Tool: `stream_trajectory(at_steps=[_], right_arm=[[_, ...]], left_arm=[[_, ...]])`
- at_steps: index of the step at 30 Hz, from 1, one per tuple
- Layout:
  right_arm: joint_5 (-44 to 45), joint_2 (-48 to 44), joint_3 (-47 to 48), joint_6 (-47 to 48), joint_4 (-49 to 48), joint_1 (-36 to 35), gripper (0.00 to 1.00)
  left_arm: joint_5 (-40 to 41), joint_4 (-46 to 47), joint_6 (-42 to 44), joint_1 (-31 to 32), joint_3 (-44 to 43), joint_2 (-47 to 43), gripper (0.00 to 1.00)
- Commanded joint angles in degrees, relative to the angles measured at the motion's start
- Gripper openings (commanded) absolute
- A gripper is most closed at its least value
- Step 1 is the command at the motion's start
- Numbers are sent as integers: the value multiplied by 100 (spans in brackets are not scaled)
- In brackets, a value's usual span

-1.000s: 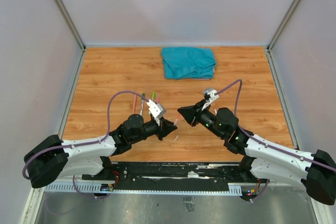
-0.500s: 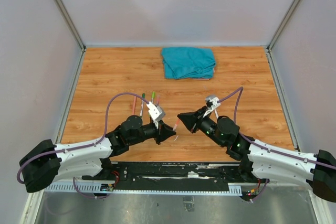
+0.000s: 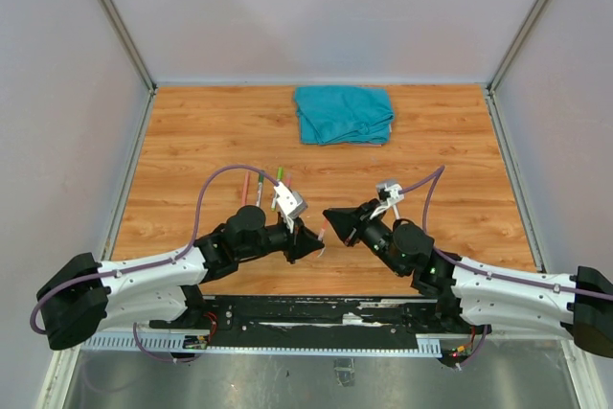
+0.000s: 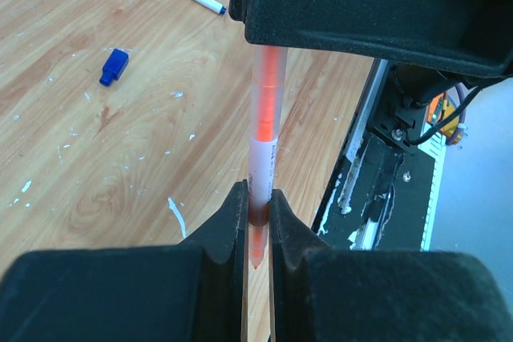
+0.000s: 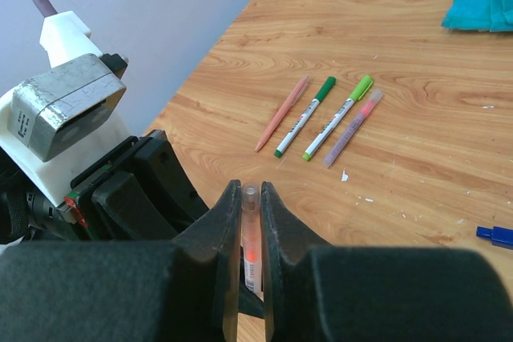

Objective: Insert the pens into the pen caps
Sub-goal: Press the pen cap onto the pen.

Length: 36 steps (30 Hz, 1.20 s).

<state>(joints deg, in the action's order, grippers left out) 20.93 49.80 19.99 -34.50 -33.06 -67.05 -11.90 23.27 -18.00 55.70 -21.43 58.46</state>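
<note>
Orange pen (image 4: 265, 110) in L hand (image 4: 258, 206), R hand (image 5: 250, 198), both now closer

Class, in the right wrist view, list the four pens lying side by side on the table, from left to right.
salmon pen → dark green-capped pen → lime-capped pen → purple pen

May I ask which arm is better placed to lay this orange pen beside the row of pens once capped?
Left, probably. Left tool and right tool both grip the orange pen, but the row of pens lies just beyond the left wrist; the right arm would reach across.
</note>
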Motion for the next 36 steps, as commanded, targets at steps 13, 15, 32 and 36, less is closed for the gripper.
stream_trajectory(at_steps=[13,15,32,36], right_arm=[[314,-514,626,959,2885,-510,1],[598,-594,811,1172,2834,-506,1],[1045,-1096,1735,2845,2001,-383,49],[1007,-1582,1374,2880,2008,-388,54]], left_arm=[[573,2846,368,-112,-603,325,1],[514,2895,404,-113,-534,499,1],[354,3149,386,-113,-459,1291,1],[394,3108,372,-112,-465,1275,1]])
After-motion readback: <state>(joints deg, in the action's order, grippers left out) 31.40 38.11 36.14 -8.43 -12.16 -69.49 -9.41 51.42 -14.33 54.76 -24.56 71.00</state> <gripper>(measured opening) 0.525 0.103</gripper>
